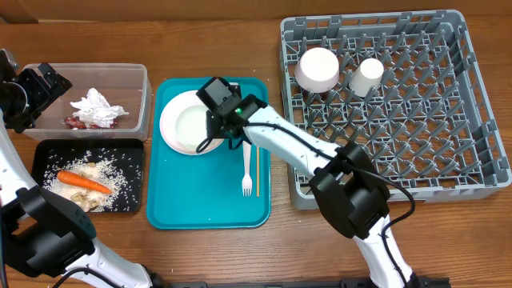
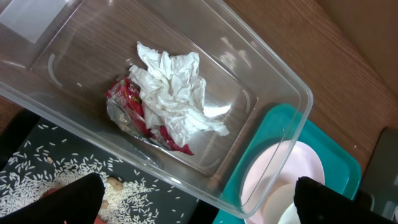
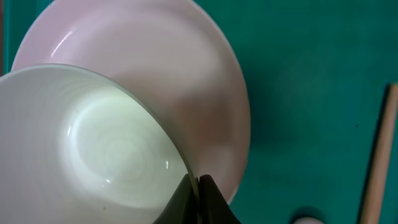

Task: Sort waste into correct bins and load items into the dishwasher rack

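A small white bowl (image 1: 190, 128) sits on the pink plate (image 1: 172, 108) on the teal tray. My right gripper (image 1: 214, 134) is shut on the bowl's rim; the right wrist view shows the fingers (image 3: 198, 193) pinching the rim of the bowl (image 3: 93, 149) over the pink plate (image 3: 186, 68). A white fork (image 1: 247, 172) and a chopstick (image 1: 257, 174) lie on the tray beside it. My left gripper (image 1: 32, 92) is open and empty above the clear tub (image 1: 144, 80), its fingers (image 2: 199, 202) spread wide. The tub holds the napkin (image 2: 177, 93) and red wrapper (image 2: 134, 106).
The black tray (image 1: 134, 148) holds the carrot (image 1: 84, 182), rice and scraps. The grey rack (image 1: 472, 104) at the right holds a larger white upturned vessel (image 1: 318, 68) and a white cup (image 1: 368, 76). The teal tray (image 1: 208, 208) lies between the bins and the rack.
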Available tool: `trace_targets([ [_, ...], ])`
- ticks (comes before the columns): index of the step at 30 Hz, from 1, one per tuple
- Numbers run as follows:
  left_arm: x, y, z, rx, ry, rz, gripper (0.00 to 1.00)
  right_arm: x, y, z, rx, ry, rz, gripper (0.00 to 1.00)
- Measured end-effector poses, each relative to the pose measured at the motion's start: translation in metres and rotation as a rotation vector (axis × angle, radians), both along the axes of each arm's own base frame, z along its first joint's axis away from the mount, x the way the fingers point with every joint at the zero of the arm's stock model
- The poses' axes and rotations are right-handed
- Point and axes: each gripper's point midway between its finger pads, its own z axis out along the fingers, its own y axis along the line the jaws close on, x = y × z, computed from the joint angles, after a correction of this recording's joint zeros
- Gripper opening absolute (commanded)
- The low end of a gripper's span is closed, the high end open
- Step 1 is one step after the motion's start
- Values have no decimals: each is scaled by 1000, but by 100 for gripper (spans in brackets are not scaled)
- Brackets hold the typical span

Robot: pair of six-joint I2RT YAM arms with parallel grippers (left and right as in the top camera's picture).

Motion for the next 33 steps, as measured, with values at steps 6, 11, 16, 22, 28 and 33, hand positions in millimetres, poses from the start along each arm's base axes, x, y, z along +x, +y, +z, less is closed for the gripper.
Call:
trace_targets([
  [6,0,0,0,0,0,0,100,7,-18,19,-68,-36,17,4],
  [11,0,0,0,0,0,0,100,5,-34,49,-83,-56,17,4],
  [16,0,0,0,0,0,0,100,5,-63,88,-80,-69,-16,4],
  [22,0,0,0,0,0,0,100,9,-121,128,-102,-73,-84,4],
  [28,0,0,0,0,0,0,100,17,-206,156,-137,-58,-211,4],
  [33,0,0,0,0,0,0,100,15,-298,169,-234,-30,-378,4],
])
